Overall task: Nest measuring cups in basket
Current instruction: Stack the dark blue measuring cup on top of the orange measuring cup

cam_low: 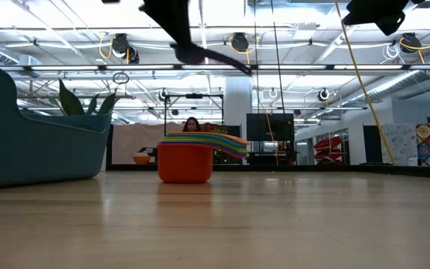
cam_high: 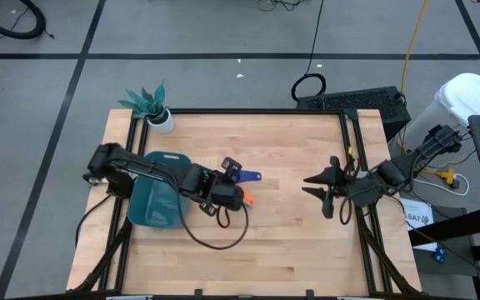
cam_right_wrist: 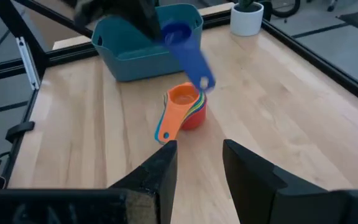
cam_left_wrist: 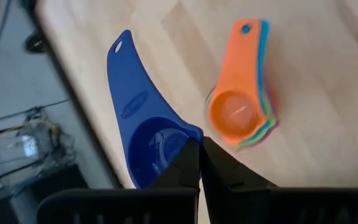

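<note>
Measuring cups: one dark blue cup (cam_left_wrist: 143, 118) is clamped in your left gripper (cam_left_wrist: 199, 163); the others sit nested on the worktop (cam_high: 290, 242).

Your left jaws are closed on the rim of the dark blue cup's round bowl, holding it above the stack; its flat, tapering handle ends in a small hole and carries an embossed oval mark you cannot read. The nested stack (cam_right_wrist: 184, 109) stands beside the basket (cam_right_wrist: 145, 46), not in it, orange cup uppermost, a red bowl at the bottom, smooth plastic, handles fanned together. The basket is a dark teal rounded tub of matte plastic on the pale wood-plank worktop. Your right gripper (cam_right_wrist: 199, 163) waits well apart at the right edge, jaws apart and holding nothing. A white pot (cam_high: 162, 121) with a teal plant stands at the far corner.
</note>
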